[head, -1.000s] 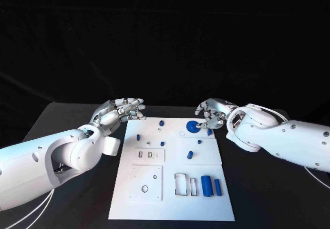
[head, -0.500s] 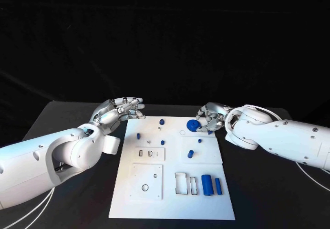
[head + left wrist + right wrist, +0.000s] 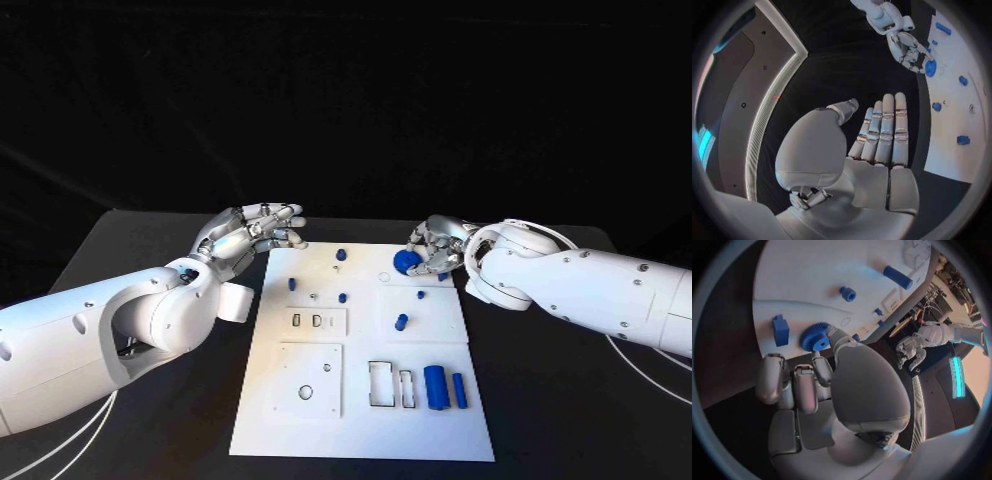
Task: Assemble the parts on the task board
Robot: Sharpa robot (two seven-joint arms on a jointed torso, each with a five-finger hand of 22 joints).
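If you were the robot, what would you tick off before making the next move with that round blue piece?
1. Right hand holds the blue gear: not yet, the fingers are still to close around it at the task board's far right part.
2. Gear sits over its place: cannot tell, the fingers hide what is under it.
3. Left hand is out of the way: ok, it hovers open beside the board's far left corner, holding nothing.
4. Small blue block near the gear is untouched: ok, it stands apart from the fingers.
5. Other blue parts lie undisturbed: ok, the two blue bars lie at the near right.
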